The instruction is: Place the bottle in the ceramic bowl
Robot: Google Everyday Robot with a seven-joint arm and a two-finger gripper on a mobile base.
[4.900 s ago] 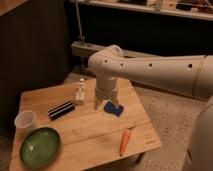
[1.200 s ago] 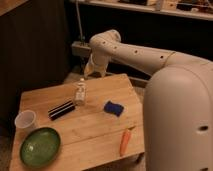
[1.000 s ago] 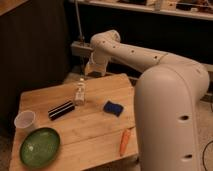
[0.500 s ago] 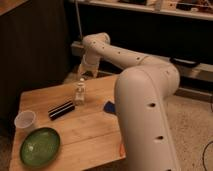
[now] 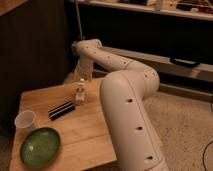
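Claw (image 5: 83, 75) just above upright bottle (image 5: 80, 94), its state unclear; ceramic bowl (image 5: 40, 146) well apart.

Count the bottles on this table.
1: the bottle stands toward the back of the wooden table, with the gripper just above it. The arm covers the table's right side, so another may be hidden.

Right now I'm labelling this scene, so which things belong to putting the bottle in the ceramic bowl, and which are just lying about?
For the job:
- bottle, upright near the back
- green ceramic bowl, front left, nothing in it
- gripper, directly above the bottle

Lying about:
- translucent cup, behind the bowl
- dark flat object, between cup and bottle
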